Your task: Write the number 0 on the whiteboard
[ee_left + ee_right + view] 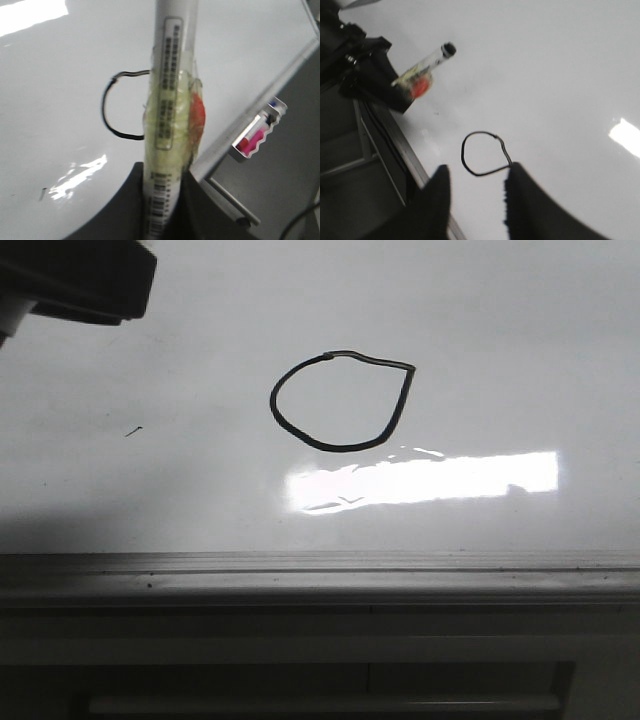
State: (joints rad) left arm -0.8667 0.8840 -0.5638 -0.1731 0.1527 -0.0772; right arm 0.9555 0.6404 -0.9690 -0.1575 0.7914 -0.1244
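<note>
On the whiteboard (180, 350), near the middle of the front view, the number 0 (341, 402) sits as a closed black loop, rounded on the left and bottom, flattish top with a pointed upper-right corner; a small dark tick mark (133, 431) lies well apart to its left. Glare patch just below the loop. Board is glossy, stiff, flat, slippery for a pen tip, so ink likely smears if brushed. The marker (169, 100) is light, rigid, smooth plastic, wrapped in yellowish tape mid-barrel with an orange patch; best held on that taped section, where grip is surest. Left hand (162, 200) is clamped on the marker's lower barrel, jaws narrow around it, marker sticking out beyond the fingers; in the right wrist view its dark back end looks clear of the board surface, off to the side of the loop, though the hidden writing tip makes contact hard to judge. Right hand (475, 200) holds nothing, fingers parted moderately, hanging over the board near the loop. Judged from the closed loop, the writing looks done.
</note>
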